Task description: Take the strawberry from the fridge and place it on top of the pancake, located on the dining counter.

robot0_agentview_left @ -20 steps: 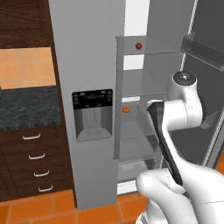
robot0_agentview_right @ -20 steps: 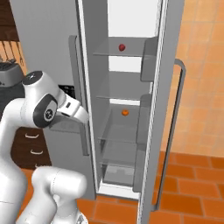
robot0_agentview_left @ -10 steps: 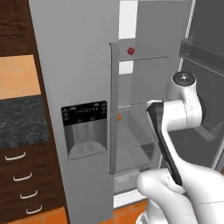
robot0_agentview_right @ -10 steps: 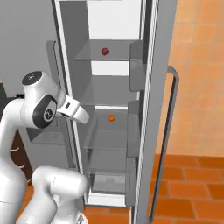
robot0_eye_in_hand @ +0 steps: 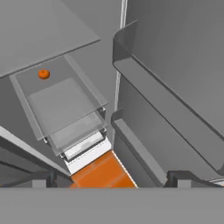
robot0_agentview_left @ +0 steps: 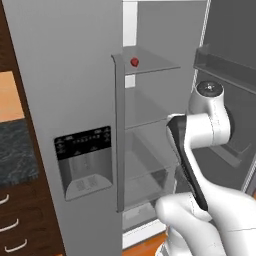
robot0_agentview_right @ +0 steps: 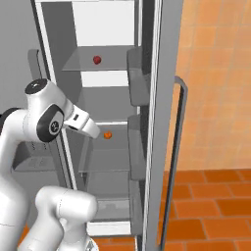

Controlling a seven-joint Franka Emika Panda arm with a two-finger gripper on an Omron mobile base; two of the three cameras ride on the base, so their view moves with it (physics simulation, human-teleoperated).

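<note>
Now my gripper hangs wide open in front of the fridge; strawberry sits on a shelf well above it.

arm: white, folded at the elbow, forearm angled downward
wrist: tilted, hand pointing forward and down
gripper: jaws spread wide, nothing between them
fingertips: two dark tips, well apart

I note a small orange fruit at ten o'clock in my hand view, orange floor tiles at six o'clock.
</note>
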